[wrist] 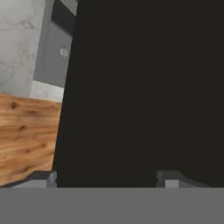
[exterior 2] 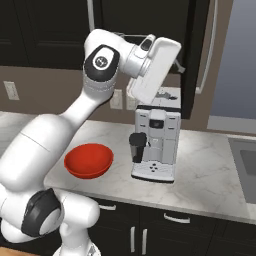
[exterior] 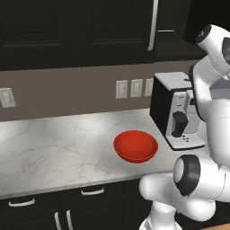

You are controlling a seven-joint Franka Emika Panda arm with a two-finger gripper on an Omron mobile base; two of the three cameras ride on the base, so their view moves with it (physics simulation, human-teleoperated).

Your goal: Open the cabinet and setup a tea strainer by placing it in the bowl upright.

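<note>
The end effector [wrist: 106, 178], fingers spread, faced the cabinet [wrist: 144, 87] door panel close ahead, its edge running vertically at frame left.

Arm raised high, hand up near head height.

From the right base view I see the arm [exterior 2: 60, 130] rise from the base, bend at the elbow [exterior 2: 101, 61] and reach right, with the white hand [exterior 2: 152, 67] tilted. In the hand view the gripper [wrist: 106, 178] has its two fingertips [wrist: 43, 178] standing wide apart, nothing between them.
</note>
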